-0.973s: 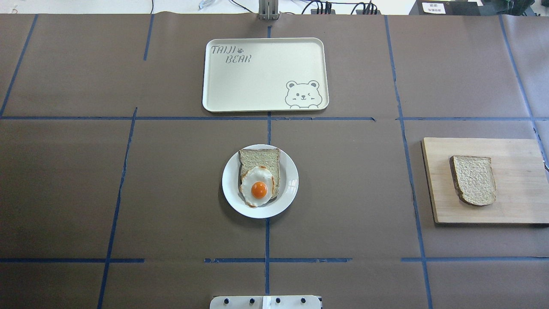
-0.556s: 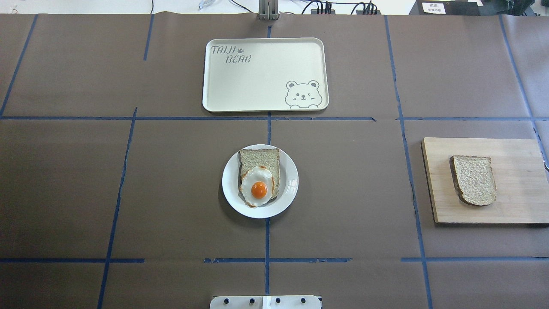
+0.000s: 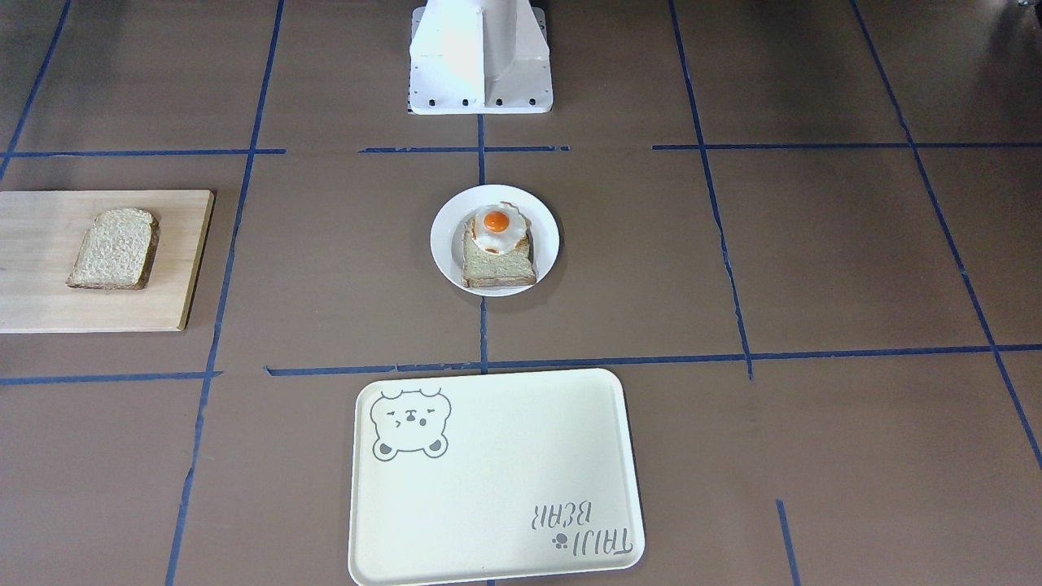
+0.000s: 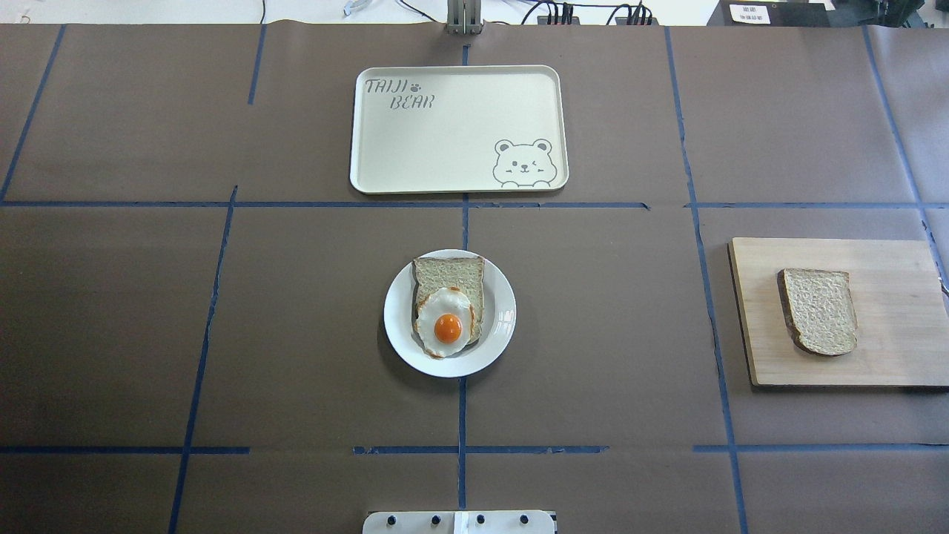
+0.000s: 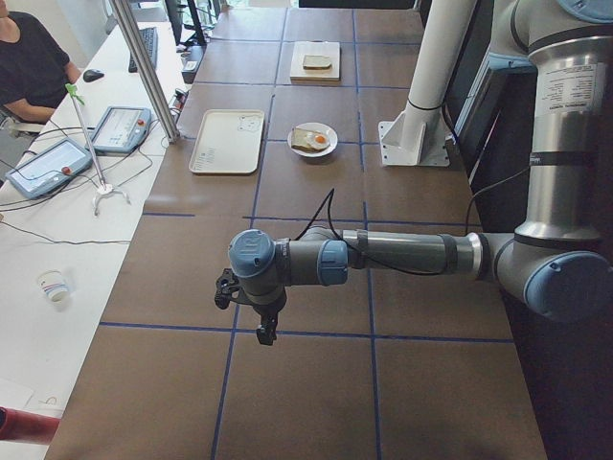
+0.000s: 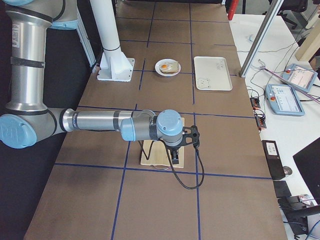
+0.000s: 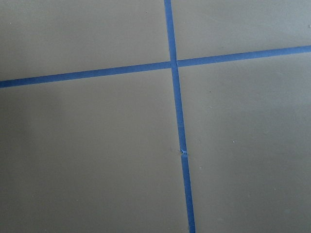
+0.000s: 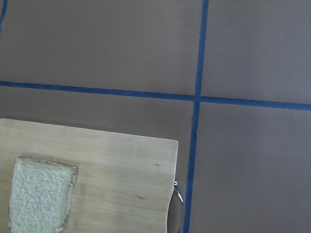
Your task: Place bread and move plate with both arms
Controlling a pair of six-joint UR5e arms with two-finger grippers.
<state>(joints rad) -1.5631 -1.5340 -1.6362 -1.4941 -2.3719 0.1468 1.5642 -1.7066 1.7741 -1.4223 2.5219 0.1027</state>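
Bread (image 4: 819, 310) flat on the board (image 4: 890, 348) below the hovering right fingers (image 6: 175, 156) for an easy pick, plate (image 4: 503, 326) mid counter (image 4: 296, 334), reachable from both sides, left fingers (image 5: 261, 333) well apart; opening of either pair impossible to tell.

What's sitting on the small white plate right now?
The small round white plate holds a pale bread slice topped by an orange-yolked fried egg. The egg hides part of the slice; the plate's centre is covered.
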